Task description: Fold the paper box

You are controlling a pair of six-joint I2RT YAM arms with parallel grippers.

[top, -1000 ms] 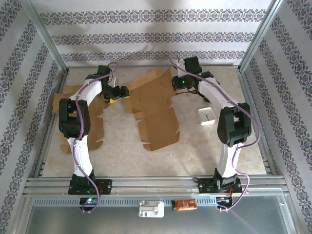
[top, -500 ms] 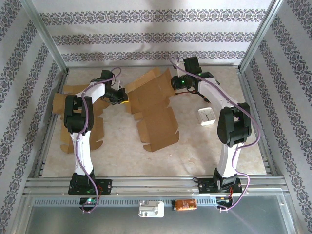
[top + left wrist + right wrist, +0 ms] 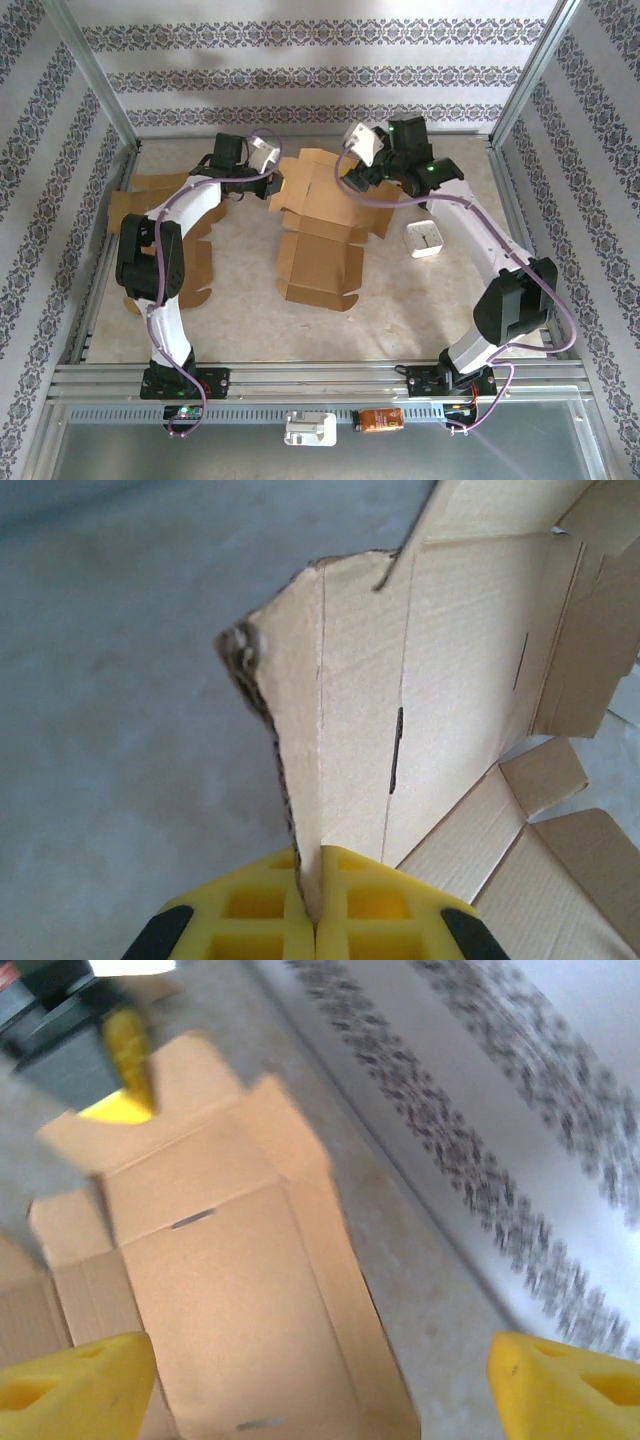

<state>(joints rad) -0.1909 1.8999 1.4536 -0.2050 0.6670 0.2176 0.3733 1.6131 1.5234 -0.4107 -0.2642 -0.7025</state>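
The paper box (image 3: 318, 232) is a flat brown cardboard blank lying unfolded mid-table, its far flaps raised. My left gripper (image 3: 274, 187) is at its far left corner. In the left wrist view the yellow fingers (image 3: 250, 920) are shut on the edge of an upright flap (image 3: 340, 730), and the left gripper (image 3: 318, 910) pinches it. My right gripper (image 3: 352, 177) hovers over the blank's far right part. It is open, with its wide-apart fingertips (image 3: 70, 1385) above the cardboard panel (image 3: 230, 1290) and nothing between them. The left gripper's yellow finger (image 3: 125, 1055) shows at that panel's far corner.
More flat cardboard blanks (image 3: 160, 235) lie along the left side under the left arm. A small white block (image 3: 424, 238) sits on the table at the right. Metal frame rails (image 3: 320, 375) and patterned walls (image 3: 300, 75) enclose the table.
My left gripper shut on the box's far left flap and moved toward the back. My right gripper opened, let go and swung away. The blank shifted and turned squarer to the table.
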